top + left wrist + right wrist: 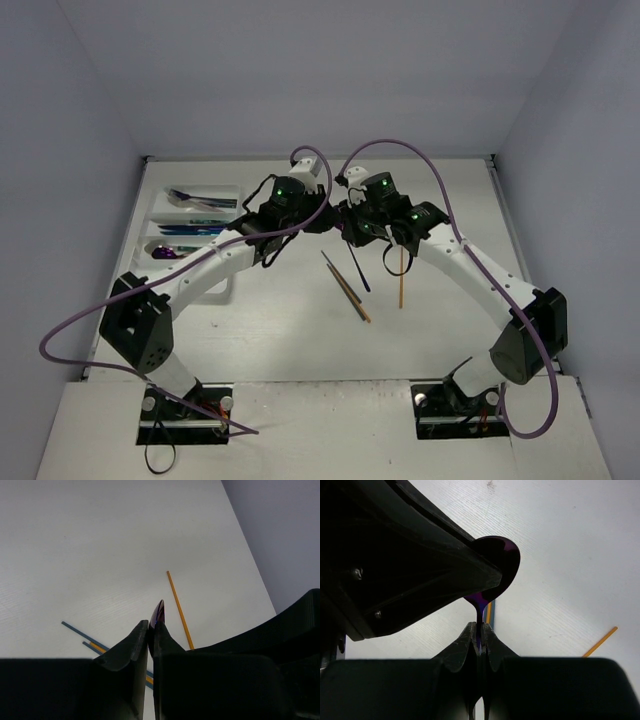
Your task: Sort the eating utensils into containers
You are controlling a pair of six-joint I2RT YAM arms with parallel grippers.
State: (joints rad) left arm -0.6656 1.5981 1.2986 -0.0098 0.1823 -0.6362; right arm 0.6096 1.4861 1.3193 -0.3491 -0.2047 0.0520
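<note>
Two arms meet above the middle of the table (pixel 280 320), and one purple spoon (pixel 501 555) is held between them, off the surface; the right gripper (pixel 479 629) is clamped on its handle, and the left gripper (pixel 151 626) is pinched tight on its bowl. In the right wrist view the spoon's long axis runs straight out from the right fingers toward 12 o'clock, bowl end farthest away, with the broad face of the bowl showing; in the left wrist view only a thin purple edge of it shows past the fingertips.

Four slim utensils lie loose on the table: an orange one (pixel 401 280) with its long axis from 12 to 6 o'clock, and two dark ones (pixel 346 271) and a gold one (pixel 352 298) lying close together, each from about 11 to 5 o'clock.

One white tray (pixel 222 192) sits at about 10 o'clock from the table's centre; its compartments hold blue-teal utensils (pixel 200 204) and a purple piece (pixel 165 253); how many in all I cannot tell.
</note>
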